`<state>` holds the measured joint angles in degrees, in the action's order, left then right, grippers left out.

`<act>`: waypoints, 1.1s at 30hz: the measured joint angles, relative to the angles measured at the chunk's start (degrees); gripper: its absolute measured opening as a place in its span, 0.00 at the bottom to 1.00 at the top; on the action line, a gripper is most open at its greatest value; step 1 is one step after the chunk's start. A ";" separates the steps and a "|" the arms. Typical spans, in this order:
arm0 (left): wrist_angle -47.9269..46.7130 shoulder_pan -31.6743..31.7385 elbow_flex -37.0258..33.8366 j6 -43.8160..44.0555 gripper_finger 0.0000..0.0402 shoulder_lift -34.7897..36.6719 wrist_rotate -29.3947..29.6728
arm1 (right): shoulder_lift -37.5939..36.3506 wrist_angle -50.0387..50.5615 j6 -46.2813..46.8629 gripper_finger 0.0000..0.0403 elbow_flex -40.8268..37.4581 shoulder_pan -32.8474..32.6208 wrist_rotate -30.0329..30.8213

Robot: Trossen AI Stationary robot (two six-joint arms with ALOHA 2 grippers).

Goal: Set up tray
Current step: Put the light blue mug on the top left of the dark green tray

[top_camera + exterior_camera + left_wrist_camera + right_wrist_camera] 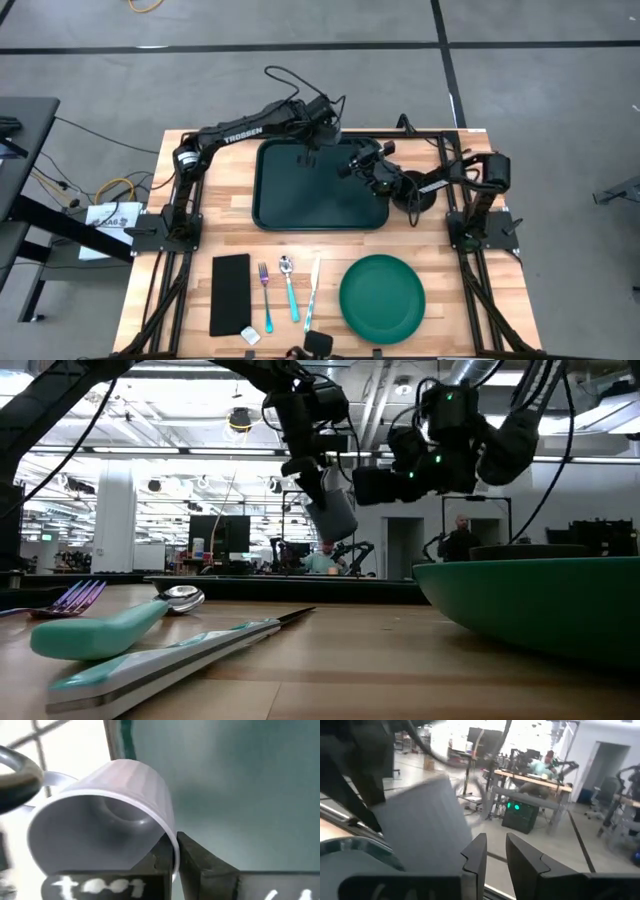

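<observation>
Tray lies directly under the left gripper, near its far edge, long axis across the table. Left fingers clamp a white cup's rim; right gripper, close beside, stands slightly parted, empty.

Plate cropped at frame edge, cup blurred.

Both arms raised, grippers near each other.
Left gripper pinched closed; right gripper fingers slightly parted, gripping nothing.
</observation>
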<state>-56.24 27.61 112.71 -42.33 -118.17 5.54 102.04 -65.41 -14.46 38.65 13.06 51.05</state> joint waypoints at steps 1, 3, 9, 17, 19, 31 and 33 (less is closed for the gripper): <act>-1.00 0.31 0.00 0.28 0.00 0.00 -0.61 | -0.99 0.75 -0.36 0.17 0.00 -0.43 -0.02; -2.72 0.52 0.00 0.55 0.00 0.00 -2.47 | -3.41 3.01 -0.29 0.17 0.01 -1.34 -0.02; -4.58 -0.75 -0.02 1.43 0.00 0.00 -6.48 | -13.47 13.38 2.46 0.17 0.02 -4.95 -0.10; -4.27 -3.37 -0.04 0.39 0.00 -0.02 -7.03 | -31.03 30.08 5.90 0.17 0.01 -10.21 -1.66; -4.25 -3.74 -0.04 1.12 0.00 -0.02 -7.18 | -34.43 34.22 5.90 0.17 0.02 -11.37 -1.71; -6.78 -3.87 -0.07 16.99 0.00 -0.02 -10.92 | -39.64 45.95 6.05 0.17 3.73 -16.15 -1.70; -6.88 -3.76 -0.07 19.45 0.00 -0.02 -10.86 | -38.68 47.36 6.06 0.17 4.89 -16.49 -1.83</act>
<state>-63.11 23.85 112.64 -22.89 -118.19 -5.31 63.37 -18.05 -8.40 43.54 -3.42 49.22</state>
